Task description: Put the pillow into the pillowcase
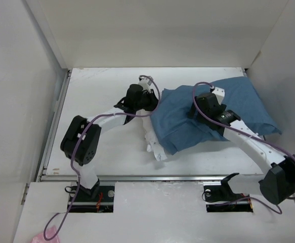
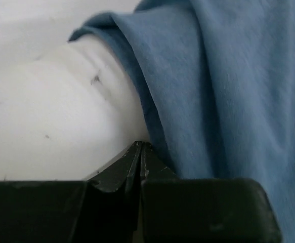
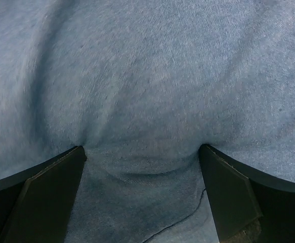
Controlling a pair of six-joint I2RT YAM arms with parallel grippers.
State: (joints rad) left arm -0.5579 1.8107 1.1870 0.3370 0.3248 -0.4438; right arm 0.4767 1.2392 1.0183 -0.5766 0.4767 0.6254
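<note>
Top external view shows the limp medium-blue cloth pillowcase (image 1: pixel 238 106) lying on the white bench (image 1: pixel 101 162), its long axis running near-left to far-right. The plump white fabric pillow (image 1: pixel 155 144) pokes from its near-left end. Left tool (image 2: pixel 139 152) is pinched closed at the hem, perhaps nipping cloth; right tool (image 3: pixel 142 152) presses into the pillowcase, spread wide

A flat white tabletop (image 1: pixel 101 86) carries a limp, wrinkled medium-blue cloth pillowcase (image 1: pixel 248 104). A plump white fabric pillow (image 1: pixel 155 144) sticks out at the pillowcase's near left end, resting on the tabletop. Bare white surface stretches left of the pillowcase.
</note>
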